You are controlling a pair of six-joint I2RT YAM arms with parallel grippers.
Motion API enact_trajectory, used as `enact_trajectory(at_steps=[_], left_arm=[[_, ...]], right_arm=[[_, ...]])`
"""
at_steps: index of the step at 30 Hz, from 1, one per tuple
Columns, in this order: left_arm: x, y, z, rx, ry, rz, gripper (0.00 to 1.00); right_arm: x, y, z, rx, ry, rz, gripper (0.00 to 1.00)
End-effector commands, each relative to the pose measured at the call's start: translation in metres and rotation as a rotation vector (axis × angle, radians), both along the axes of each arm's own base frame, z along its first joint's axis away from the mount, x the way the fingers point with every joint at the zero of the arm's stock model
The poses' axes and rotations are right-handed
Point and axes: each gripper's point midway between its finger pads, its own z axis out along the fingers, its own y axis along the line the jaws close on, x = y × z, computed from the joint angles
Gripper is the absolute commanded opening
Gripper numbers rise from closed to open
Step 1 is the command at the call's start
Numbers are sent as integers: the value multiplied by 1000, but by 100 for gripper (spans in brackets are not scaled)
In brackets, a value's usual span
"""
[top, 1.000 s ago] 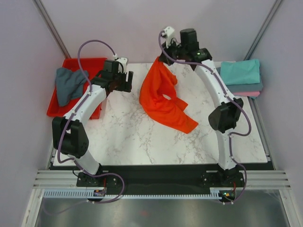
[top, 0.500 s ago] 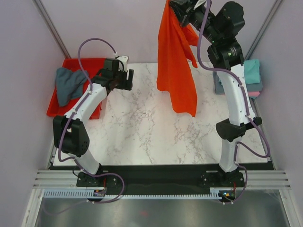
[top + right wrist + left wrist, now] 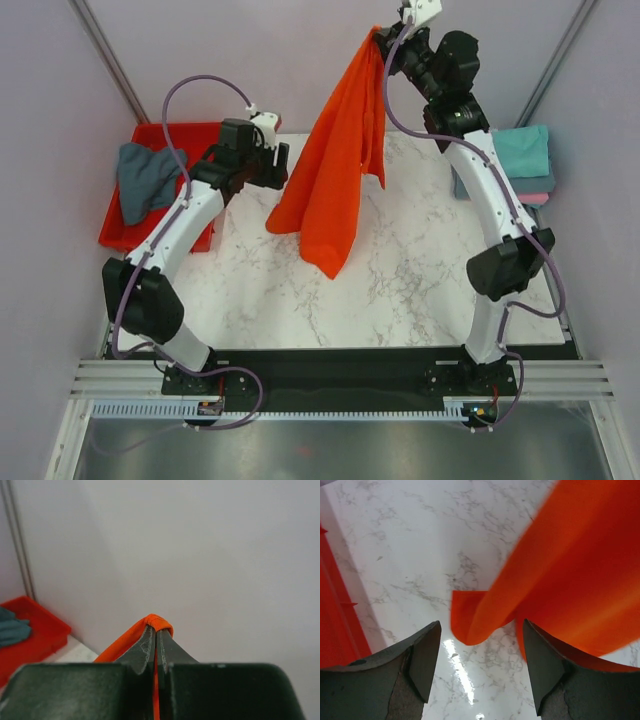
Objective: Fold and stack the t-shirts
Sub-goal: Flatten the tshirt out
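The orange-red t-shirt [image 3: 335, 175] hangs in the air over the marble table [image 3: 400, 290], held by its top edge. My right gripper [image 3: 380, 38] is raised high at the back and shut on that edge; the cloth [image 3: 159, 621] wraps over its closed tips. My left gripper [image 3: 280, 168] stands open just left of the hanging shirt. In the left wrist view a low corner of the shirt [image 3: 470, 622] dangles in front of the gap between its fingers [image 3: 427, 655], not gripped. A slate grey-blue t-shirt [image 3: 145, 180] lies crumpled in the red tray [image 3: 200, 135].
Folded t-shirts, teal [image 3: 510, 152] on top with grey-blue and pink beneath, are stacked at the table's right rear. The red tray sits on the table's left rear corner. Frame posts [image 3: 110, 60] run along both rear corners.
The right arm swung the orange-red shirt up off the table; the cloth now hangs further left, toward the left gripper. The left gripper has shifted slightly right, its jaws a little narrower.
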Motion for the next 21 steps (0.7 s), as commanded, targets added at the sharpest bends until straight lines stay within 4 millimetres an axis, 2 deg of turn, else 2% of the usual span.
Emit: enact_trajectory(at_steps=[1, 2, 3, 4, 5, 7, 8, 9, 11, 12, 15, 16, 18, 19, 21], left_arm=[[-50, -39, 16, -11, -30, -176, 73], [-75, -60, 5, -3, -7, -246, 73], [-88, -70, -1, 2, 6, -283, 73], [-106, -90, -8, 8, 20, -346, 73], [-115, -96, -18, 19, 43, -369, 73], [-123, -107, -31, 32, 71, -403, 73], [-123, -110, -37, 39, 84, -409, 73], [-122, -113, -51, 55, 118, -413, 73], [-123, -114, -70, 77, 162, -416, 73], [-123, -115, -90, 99, 208, -417, 73], [-119, -121, -113, 124, 258, -422, 73], [-118, -124, -127, 139, 289, -424, 73], [-116, -129, -138, 151, 312, -429, 73], [-116, -130, -154, 169, 346, -430, 73], [-116, -130, -165, 180, 370, -431, 73]], right_arm=[[74, -51, -95, -29, 168, -165, 0], [84, -57, -113, -42, 205, -184, 0], [99, -65, -144, -60, 253, -205, 0], [105, -71, -160, -86, 273, -220, 0], [110, -74, -173, -100, 291, -230, 0], [122, -88, -213, -112, 361, -260, 0], [127, -93, -225, -109, 384, -270, 0], [134, -106, -246, -106, 424, -289, 0], [139, -117, -268, -101, 476, -302, 0], [145, -125, -284, -107, 503, -316, 0], [151, -132, -305, -107, 545, -311, 0], [152, -132, -307, -104, 549, -311, 0], [153, -135, -312, -91, 562, -308, 0], [154, -135, -313, -87, 567, -306, 0], [155, -136, -315, -70, 573, -302, 0]])
